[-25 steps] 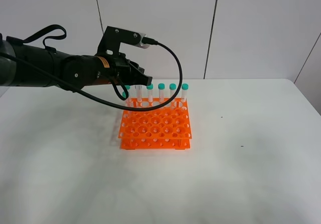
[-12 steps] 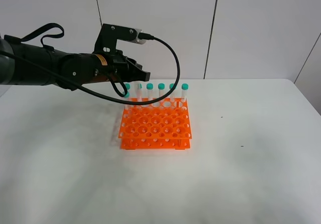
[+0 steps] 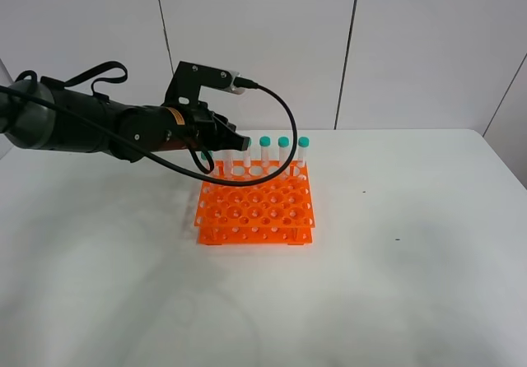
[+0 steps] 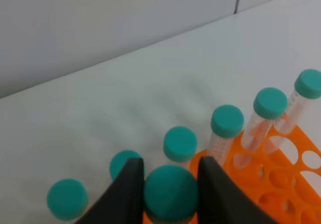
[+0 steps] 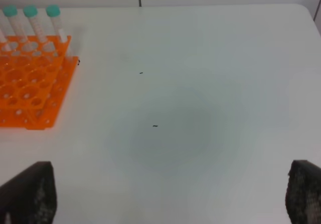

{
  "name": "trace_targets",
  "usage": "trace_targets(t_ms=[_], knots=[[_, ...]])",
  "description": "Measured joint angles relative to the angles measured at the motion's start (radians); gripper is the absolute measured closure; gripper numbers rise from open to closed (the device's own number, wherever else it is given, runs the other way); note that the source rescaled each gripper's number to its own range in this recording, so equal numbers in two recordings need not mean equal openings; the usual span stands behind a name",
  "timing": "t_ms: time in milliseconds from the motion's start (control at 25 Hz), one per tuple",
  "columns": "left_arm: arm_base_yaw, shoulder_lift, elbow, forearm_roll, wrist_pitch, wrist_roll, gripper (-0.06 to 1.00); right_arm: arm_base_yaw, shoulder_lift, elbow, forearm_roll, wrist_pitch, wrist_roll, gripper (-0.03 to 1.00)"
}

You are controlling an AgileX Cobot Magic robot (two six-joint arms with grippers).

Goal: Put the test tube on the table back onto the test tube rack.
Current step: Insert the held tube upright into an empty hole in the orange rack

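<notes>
My left gripper (image 3: 239,143) is shut on a test tube; its teal cap (image 4: 170,194) sits between the two dark fingers (image 4: 128,194). The gripper hangs over the back row of the orange test tube rack (image 3: 255,206) on the white table (image 3: 395,285). The held tube's lower end is hidden, so I cannot tell if it is in a hole. Several other teal-capped tubes (image 4: 227,121) stand upright in that back row; three of them (image 3: 283,142) show to the gripper's right. My right gripper (image 5: 168,199) is open and empty, over bare table.
The left arm's black cable (image 3: 284,137) loops over the rack's back row. The rack (image 5: 30,83) lies far left in the right wrist view, with its front rows of holes unfilled. Small dark specks (image 5: 155,126) mark the table. A white wall panel (image 3: 247,38) stands behind.
The left gripper rose a little, then came down, now covering the left part of the rack's back row. The right gripper's view gives no earlier frame.
</notes>
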Motion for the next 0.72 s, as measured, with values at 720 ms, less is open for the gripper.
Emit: trace_targets(t_ms=[720], knots=[[0.003, 0.073, 0.000, 0.016, -0.037, 0.016, 0.94, 0.000, 0.000, 0.000, 0.000, 0.000, 0.001, -0.03]])
